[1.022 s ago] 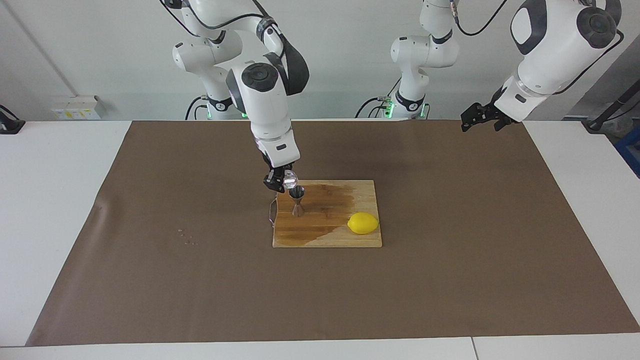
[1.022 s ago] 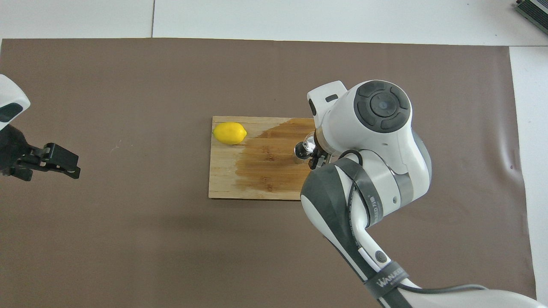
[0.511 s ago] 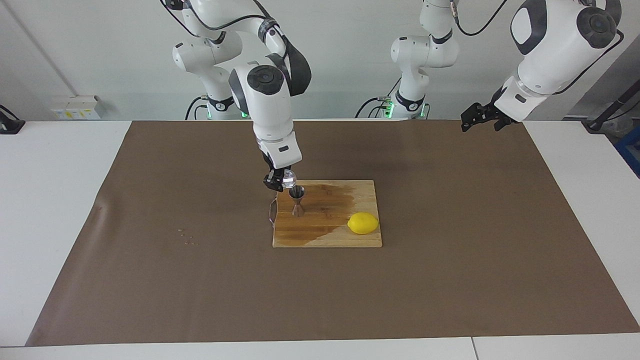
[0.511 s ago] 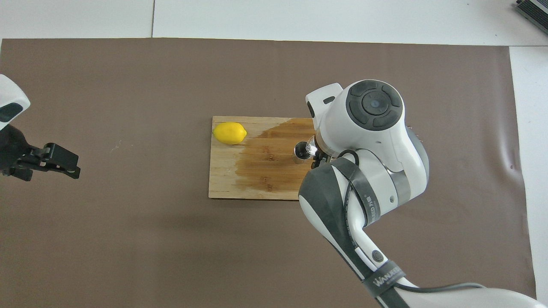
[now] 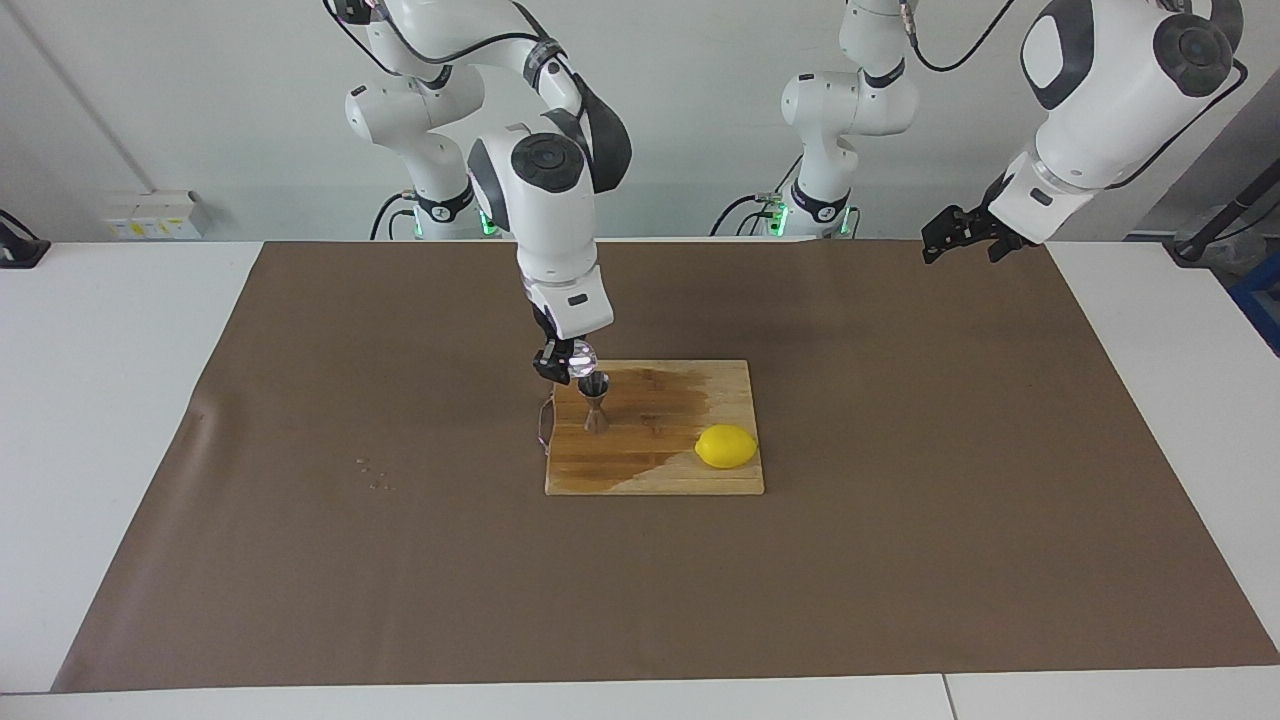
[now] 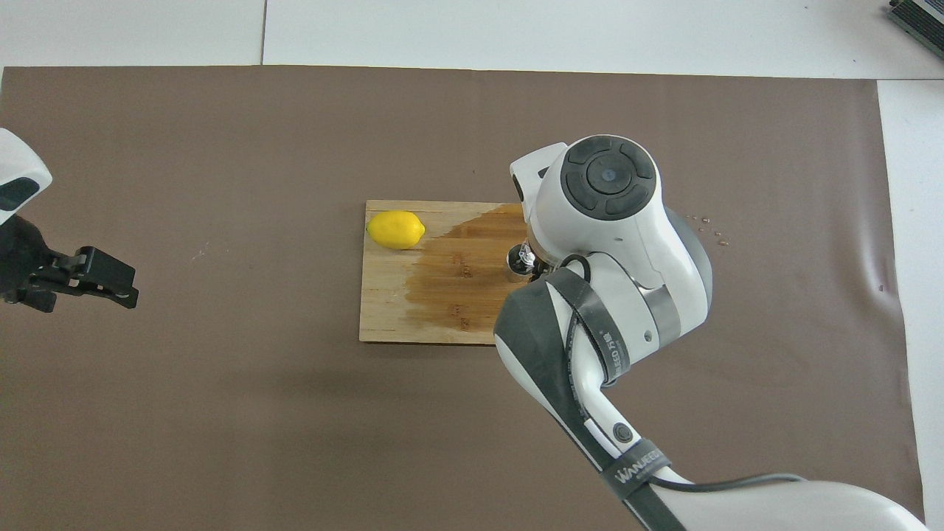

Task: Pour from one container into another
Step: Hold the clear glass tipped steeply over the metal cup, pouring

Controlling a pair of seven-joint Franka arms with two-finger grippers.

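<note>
Brown paper covers most of the white table (image 5: 120, 400), and near its middle lies a wooden cutting board (image 5: 690, 475) with a large dark wet patch across the half toward the right arm's end. A lemon (image 5: 726, 446) rests on the board's corner farthest from the robots, toward the left arm's end.

On the wet patch, close to the board's edge toward the right arm's end, stands the steel jigger (image 5: 596, 403), upright, its long axis vertical, its two cones joined at a narrow waist and its open mouth facing up. The right gripper (image 5: 562, 362) hangs just above it and slightly to the side of the right arm's end, its fingers closed on the glass cup (image 5: 581, 353). The cup is small, clear and roundish, catching the light, and sits right over the jigger's rim; in the overhead view the cup (image 6: 525, 256) overlaps the jigger's mouth (image 6: 515, 265). Whether liquid is running cannot be told.

The coming move seems to turn on this alignment: the cup's lip must stay over the narrow mouth directly below, or the liquid would land on the board.

The left gripper (image 5: 962, 236) waits in the air over the paper near its side edge at the left arm's end, with its fingers apart and holding nothing.
</note>
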